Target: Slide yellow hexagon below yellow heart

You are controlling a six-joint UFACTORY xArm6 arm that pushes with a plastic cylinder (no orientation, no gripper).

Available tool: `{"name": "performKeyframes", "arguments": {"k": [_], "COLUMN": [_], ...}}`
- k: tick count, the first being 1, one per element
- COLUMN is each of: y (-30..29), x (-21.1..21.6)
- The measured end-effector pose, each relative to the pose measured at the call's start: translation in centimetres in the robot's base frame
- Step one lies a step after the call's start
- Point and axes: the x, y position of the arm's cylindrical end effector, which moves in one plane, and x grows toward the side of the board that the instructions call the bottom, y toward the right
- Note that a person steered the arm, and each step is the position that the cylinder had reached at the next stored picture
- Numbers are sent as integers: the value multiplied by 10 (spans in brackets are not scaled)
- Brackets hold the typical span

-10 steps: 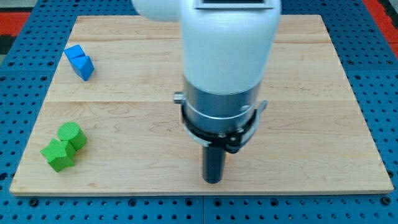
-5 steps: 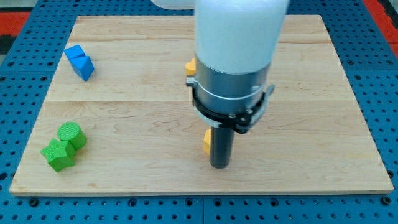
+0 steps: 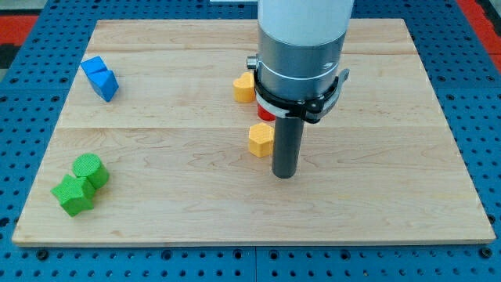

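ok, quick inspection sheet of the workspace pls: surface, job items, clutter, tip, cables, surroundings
Surface: wooden board.
Job's things: yellow hexagon near centre; yellow heart above it, partly hidden by the arm.
Clutter: two blue blocks touching, upper left; two green blocks touching, lower left; red block, mostly hidden behind the rod.
Grippers: none; my tip sits just right of and below the hexagon; contact unclear.
Cables: nothing seen.
Surroundings: blue perforated base.

My tip stands just right of the yellow hexagon, whose left and bottom sides face bare table. Above it, the yellow heart and a partly hidden red block crowd the way.
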Motion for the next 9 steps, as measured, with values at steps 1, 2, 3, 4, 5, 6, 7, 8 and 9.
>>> {"name": "performKeyframes", "arguments": {"k": [1,2,3,4,5,6,7,8,9], "y": [-14,-39,-61,-68,-68,-68,-68,-68,-68], "x": [-15,-32,-47,-64,-74,-74,-74,-76,-79]}}
